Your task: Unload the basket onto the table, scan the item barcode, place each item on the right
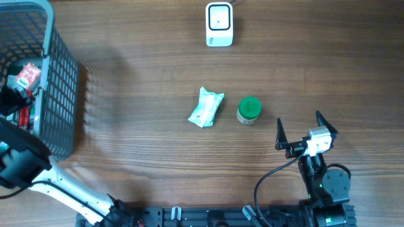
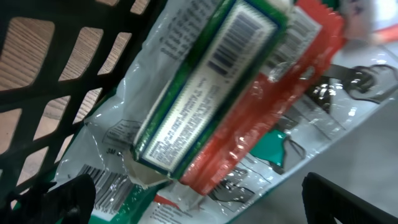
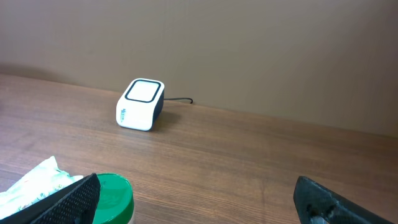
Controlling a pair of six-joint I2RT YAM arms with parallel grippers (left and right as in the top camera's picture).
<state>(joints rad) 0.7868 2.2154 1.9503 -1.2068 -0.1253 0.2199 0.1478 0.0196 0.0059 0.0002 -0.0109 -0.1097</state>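
In the left wrist view, my left gripper (image 2: pixel 205 205) hangs open over a heap of packaged items inside the basket. A green box (image 2: pixel 205 93) with a barcode on its side lies on top. Beside it is a red packet (image 2: pixel 273 99), and below both a clear-wrapped green and white packet (image 2: pixel 124 186). Nothing is between the fingers. The white scanner (image 1: pixel 219 24) stands at the table's far middle, also in the right wrist view (image 3: pixel 140 104). My right gripper (image 1: pixel 300 123) stands open and empty at the front right, just right of a green-lidded jar (image 1: pixel 249 110).
The dark plastic basket (image 1: pixel 60 82) takes up the left edge, with my left arm reaching into it. A white and green pouch (image 1: pixel 206 106) lies at the table's middle, left of the jar. The scanner's cable (image 3: pixel 180 99) runs off behind it.
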